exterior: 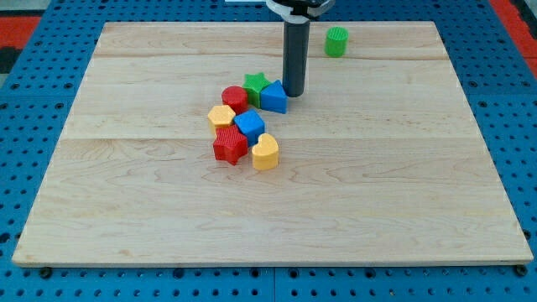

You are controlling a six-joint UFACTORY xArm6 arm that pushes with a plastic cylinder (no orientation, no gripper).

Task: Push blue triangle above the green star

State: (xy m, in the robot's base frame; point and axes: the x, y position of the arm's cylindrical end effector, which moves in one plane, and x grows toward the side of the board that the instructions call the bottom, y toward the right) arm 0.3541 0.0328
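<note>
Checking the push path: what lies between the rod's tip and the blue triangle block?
Nothing: in the camera view my tip sits right against the blue triangle block, at its right.

No writing, label, brand, number or sign can be read on anything in the camera view.

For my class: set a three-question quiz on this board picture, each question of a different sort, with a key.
1. True or false: my tip is at the view's right of the blue triangle, close against it.
2. Which block lies directly at the view's left of the blue triangle? A red cylinder B green star C yellow heart
3. Fill in: the block standing alone near the view's top is a green ____.

Key: 1 true. 2 B, the green star. 3 cylinder.
</note>
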